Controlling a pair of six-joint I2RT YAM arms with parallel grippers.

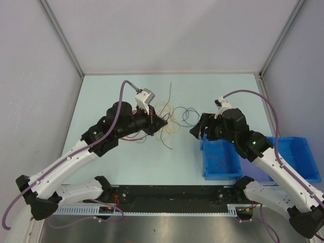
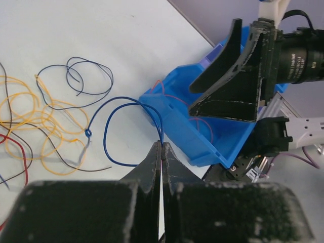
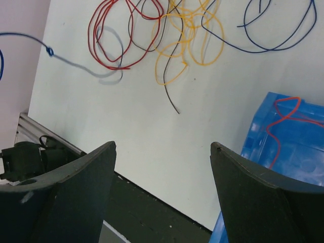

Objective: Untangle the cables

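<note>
L gripper (image 2: 161, 147) pinched shut on thin blue wire (image 2: 161, 129), R gripper (image 3: 162, 146) wide, empty, beside blue plastic bin (image 2: 187, 147); risk: its knot snags yellow loops (image 2: 48, 120) left of bin, drags pile

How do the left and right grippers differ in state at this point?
The left gripper is shut on the blue cable, pinching it between its jaws; the right gripper is open and holds nothing. The left gripper sits by the cable tangle; the right gripper is at the corner of the blue bin. Both are dark and two-fingered.
</note>
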